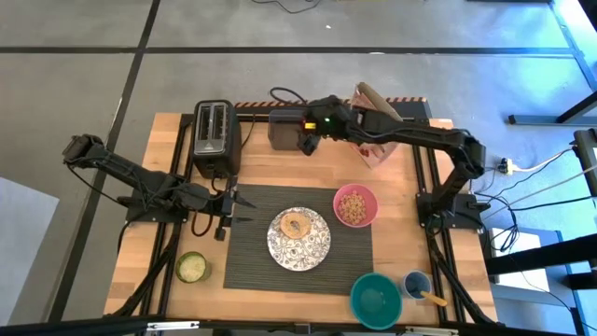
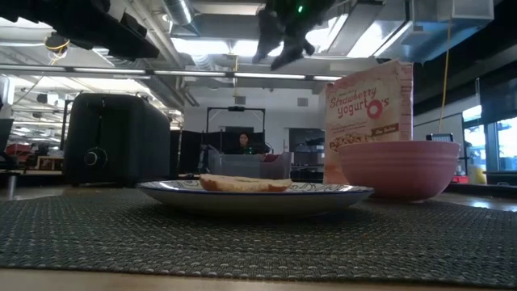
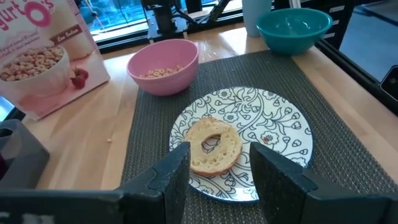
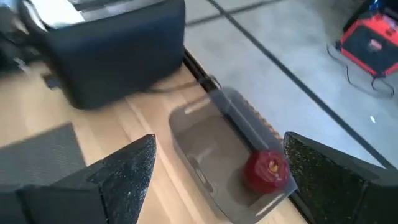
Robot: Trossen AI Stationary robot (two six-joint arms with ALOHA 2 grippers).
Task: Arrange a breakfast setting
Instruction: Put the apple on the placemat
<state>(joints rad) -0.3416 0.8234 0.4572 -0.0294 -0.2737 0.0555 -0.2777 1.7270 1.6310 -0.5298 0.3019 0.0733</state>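
Observation:
The dark grey ribbed mat (image 1: 350, 257) lies mid-table. On it stands the patterned white plate (image 1: 315, 250) with the toasted bagel (image 1: 297, 225) lying flat on it, and the pink bowl (image 1: 355, 206) holding cereal. The small red apple (image 4: 267, 169) lies in a grey bin (image 4: 211, 140) at the table's far edge. My right gripper (image 1: 308, 140) hovers open above that bin, empty, the apple below between its fingers (image 4: 217, 180). My left gripper (image 1: 238, 207) is open and empty at the mat's left edge, pointing toward the plate and bagel (image 3: 214, 146). A small spoon (image 1: 431, 297) sticks out of a small cup.
A black toaster (image 1: 216, 138) stands at the far left, a cereal box (image 1: 373, 131) at the far right. A teal bowl (image 1: 376, 299) and the small cup (image 1: 415, 283) stand at the near right, a green-lidded jar (image 1: 191, 267) at the near left.

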